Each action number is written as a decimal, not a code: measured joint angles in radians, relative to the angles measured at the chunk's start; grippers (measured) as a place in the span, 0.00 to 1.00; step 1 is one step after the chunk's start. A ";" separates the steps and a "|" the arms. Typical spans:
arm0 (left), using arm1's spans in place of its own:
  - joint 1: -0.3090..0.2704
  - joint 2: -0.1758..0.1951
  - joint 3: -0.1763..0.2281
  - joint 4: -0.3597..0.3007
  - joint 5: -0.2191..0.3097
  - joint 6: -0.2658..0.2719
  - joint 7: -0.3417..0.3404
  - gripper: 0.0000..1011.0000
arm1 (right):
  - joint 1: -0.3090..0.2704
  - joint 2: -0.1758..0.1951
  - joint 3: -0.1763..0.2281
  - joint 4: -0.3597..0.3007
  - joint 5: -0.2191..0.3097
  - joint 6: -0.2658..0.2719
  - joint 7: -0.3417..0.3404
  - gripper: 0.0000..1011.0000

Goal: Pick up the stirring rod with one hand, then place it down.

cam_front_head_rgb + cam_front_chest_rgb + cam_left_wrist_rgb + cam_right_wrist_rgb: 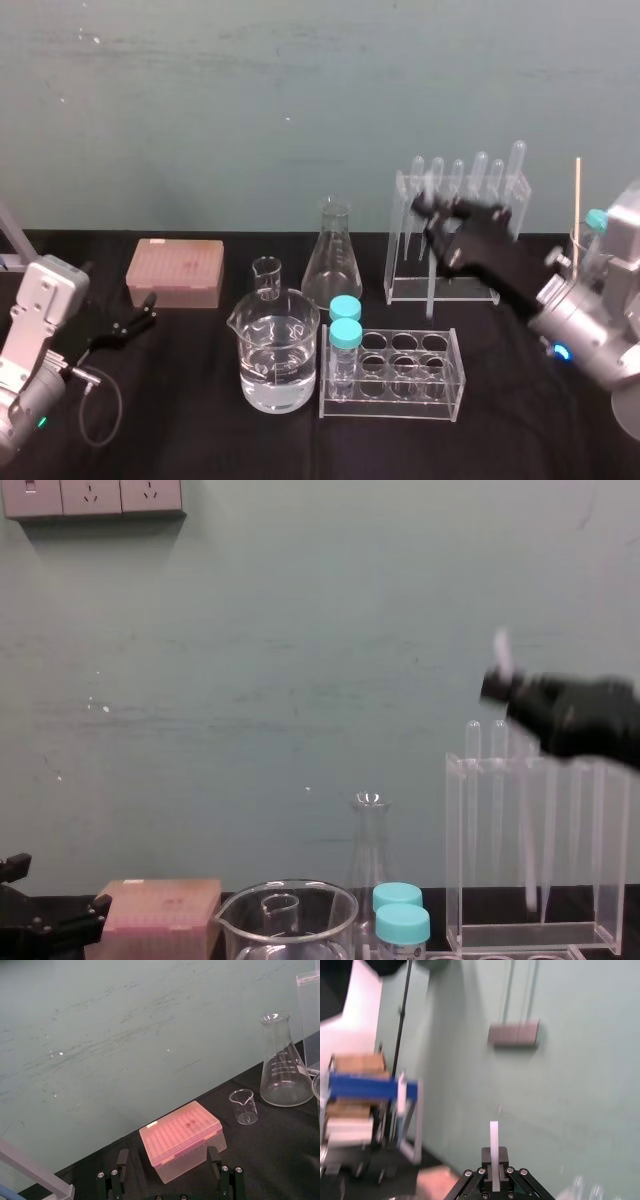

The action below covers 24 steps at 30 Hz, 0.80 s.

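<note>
Your left gripper [140,316] is matte blk w/ thin angular fingers [214,1159]; small silver screws [222,1168] sit near each finger base. Behind it, your left arm [40,310] has a boxy light-grey housing w/ rounded corners, a thin blk cable [100,405] looping off it & a green LED [40,422] low down. Your right gripper [432,220] is blk too but blockier, w/ a row of silver screws across its base. Your right arm [590,320] is made of brushed-silver cyl. segments, w/ a blue LED [560,352] on the underside.
</note>
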 joint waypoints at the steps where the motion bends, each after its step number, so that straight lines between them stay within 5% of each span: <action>1: 0.000 0.000 0.000 0.000 0.000 0.000 0.000 0.99 | 0.002 -0.006 0.008 0.000 0.010 -0.012 0.006 0.07; 9: 0.000 0.000 0.000 0.000 0.000 0.000 0.000 0.99 | 0.000 -0.037 0.063 0.004 0.084 -0.059 0.053 0.07; 24: 0.000 0.000 0.000 0.000 0.000 0.000 0.000 0.99 | -0.034 -0.026 0.078 0.049 0.089 0.054 0.064 0.07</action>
